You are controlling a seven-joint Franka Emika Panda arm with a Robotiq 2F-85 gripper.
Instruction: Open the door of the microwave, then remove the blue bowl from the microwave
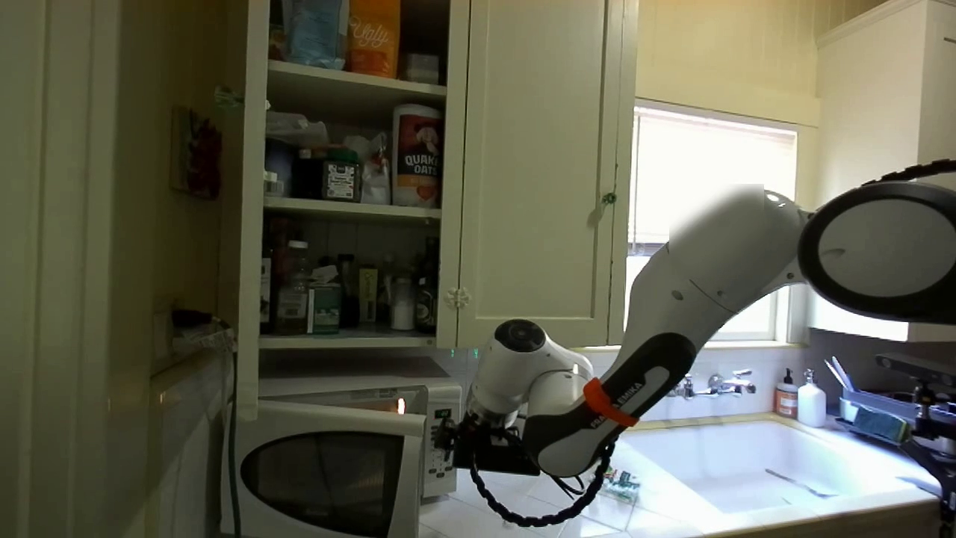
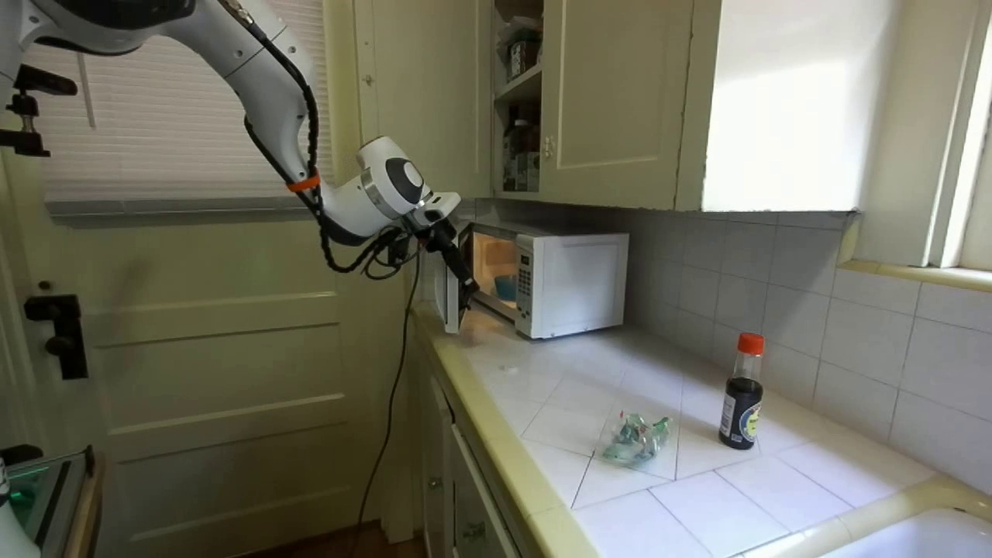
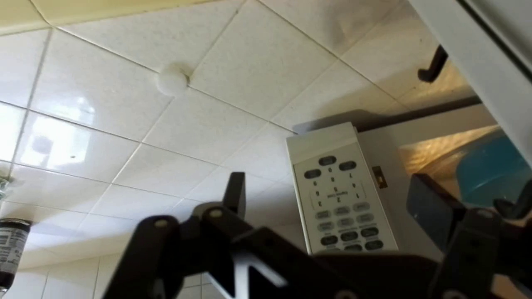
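Wrist view: gripper (image 3: 334, 200) is holding its fingers spread, the buttoned front of the microwave (image 3: 345, 195) showing between them. Door (image 1: 325, 474) is standing open in both exterior views; blue bowl (image 2: 506, 288) is sitting inside the microwave. Farther out, in an exterior view, a red-capped bottle (image 2: 742, 403) is standing on the tiled counter (image 2: 620, 364) near a clear packet (image 2: 635, 439).
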